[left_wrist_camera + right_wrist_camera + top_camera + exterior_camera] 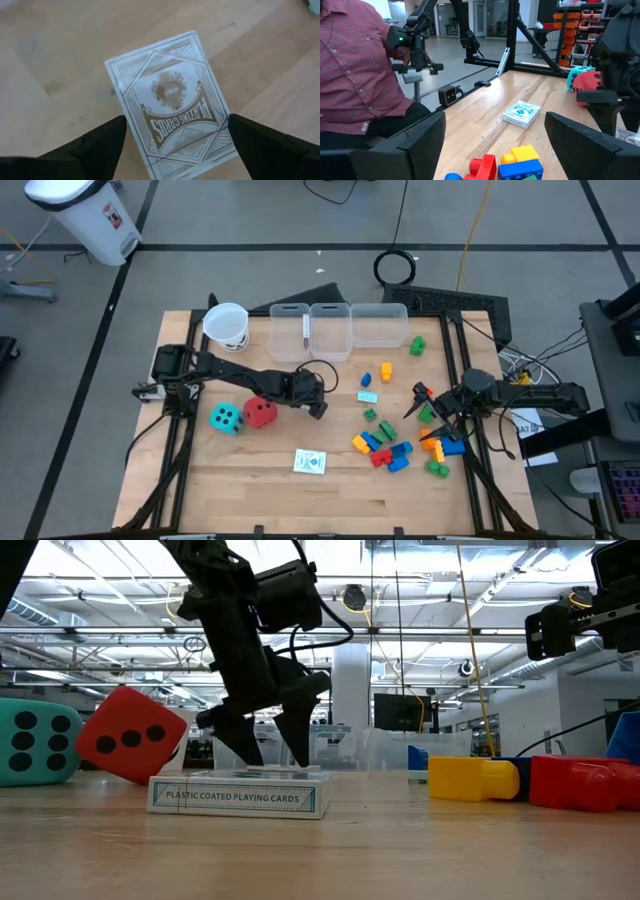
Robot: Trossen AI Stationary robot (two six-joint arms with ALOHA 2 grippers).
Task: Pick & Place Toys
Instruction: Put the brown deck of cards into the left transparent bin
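Two dark arms reach over the pale wooden desk (240, 480) in the overhead view. The left gripper (318, 408) sits just left of centre, its fingers spread, and its wrist picture shows those fingers (100, 145) standing either side of a white playing-card pack (170, 100) lying flat on the wood, the pack's lower edge cut off by the frame. Whether the fingertips touch that pack is hard to tell. From table height the spread fingers come down behind the same white card pack (240, 796) in the foreground, so their tips are partly hidden. That foreground pack lies at lower centre of the overhead view (310, 462).

Left of the gripper sit the soft teal die (227, 418) and the red die (260, 412), touching each other. Small coloured plastic bricks (385, 450) are scattered right of centre; several are too small to sort by colour.

The right gripper (420, 402) hovers at the right, fingers spread and holding nothing. Its wrist view shows a person's plaid sleeve (355, 65), cropped at the left.
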